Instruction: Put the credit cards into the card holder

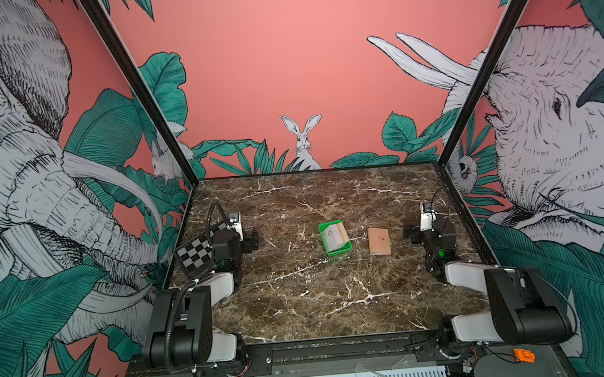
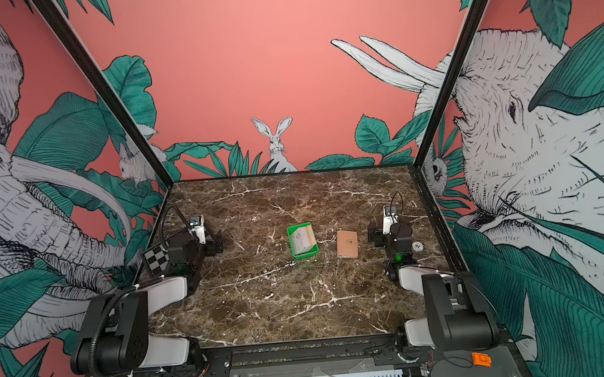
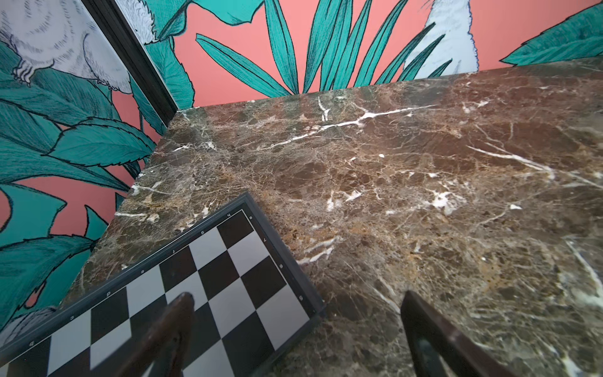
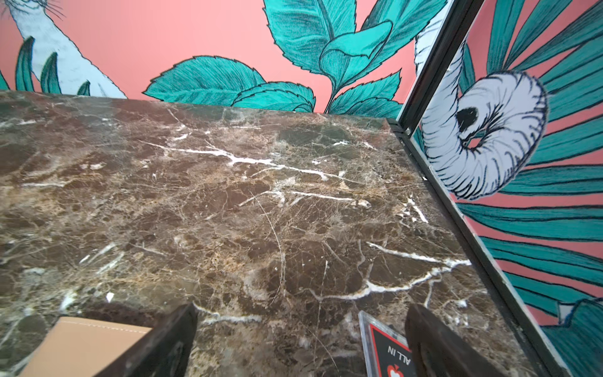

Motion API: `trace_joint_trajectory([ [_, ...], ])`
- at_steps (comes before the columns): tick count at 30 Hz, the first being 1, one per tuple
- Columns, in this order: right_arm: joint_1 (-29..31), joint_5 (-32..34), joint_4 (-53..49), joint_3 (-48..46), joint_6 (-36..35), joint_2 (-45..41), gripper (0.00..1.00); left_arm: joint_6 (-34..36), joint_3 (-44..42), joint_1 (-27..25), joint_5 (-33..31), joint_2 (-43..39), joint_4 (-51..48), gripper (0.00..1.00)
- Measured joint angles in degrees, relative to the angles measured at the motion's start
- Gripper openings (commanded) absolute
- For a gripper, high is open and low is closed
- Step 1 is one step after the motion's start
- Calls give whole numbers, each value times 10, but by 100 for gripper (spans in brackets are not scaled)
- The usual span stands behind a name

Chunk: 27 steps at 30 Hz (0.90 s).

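The credit cards [image 1: 333,236] lie stacked inside a small green tray [image 1: 338,250] near the middle of the brown marble bench [image 1: 321,299]. A whitish card with faint printing is on top, and a beige edge shows along the tray's right side in both top views. The tan card holder [image 1: 379,241] lies flat and closed just right of the tray, with a strip of bare marble between them and its snap button facing up.

The left claw [image 3: 297,295] hangs well to the left of the tray, spread wide and grasping nothing. One finger is over the corner of a black-and-white chessboard [image 3: 195,287], which lies farther left of the tray against the enclosure wall.

The right claw [image 4: 301,307] hangs to the right of the tray, beyond the card holder, and is likewise spread wide and empty. In the right wrist view a corner of the card holder shows beside one finger without touching it. Beside the other finger is a clear-edged black and red ALL IN plaque [image 4: 385,346] lying on the marble. A round white poker chip [image 2: 416,245] sits farther right of the tray still, past the right arm.
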Motion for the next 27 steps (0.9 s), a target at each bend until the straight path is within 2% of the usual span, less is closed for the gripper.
trace_joint_trajectory([
  [6,0,-1,-110,21,42,-118,98,-39,43,-22,-14,-89,-131,99],
  [14,16,-44,-277,91,123,-197,98,-118,145,-36,33,-179,-316,99],
  [19,91,-58,-373,124,163,-216,98,-177,194,-37,96,-189,-414,99],
  [23,183,-22,-450,153,194,-220,98,-232,191,-53,152,-201,-465,99],
  [27,240,2,-524,184,230,-219,98,-279,172,-83,189,-218,-485,99],
])
